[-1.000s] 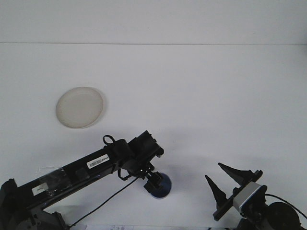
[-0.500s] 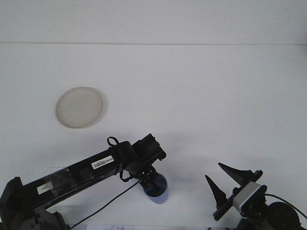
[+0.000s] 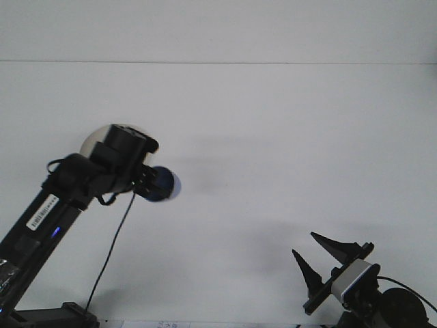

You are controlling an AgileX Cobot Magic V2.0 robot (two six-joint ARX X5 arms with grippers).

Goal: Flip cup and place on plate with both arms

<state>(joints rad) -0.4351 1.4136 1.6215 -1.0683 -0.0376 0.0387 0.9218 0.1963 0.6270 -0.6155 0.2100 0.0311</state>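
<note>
Left gripper (image 3: 151,183): pinching the small blue cup (image 3: 164,184), raised beside the round white plate (image 3: 95,139).
Right gripper (image 3: 315,255): spread, holding nothing.

I see a dark blue cup (image 3: 162,184) left of centre, cream plate (image 3: 93,140) behind my black left arm (image 3: 65,195), plain white table (image 3: 287,150), black right gripper (image 3: 322,256) lower right
</note>
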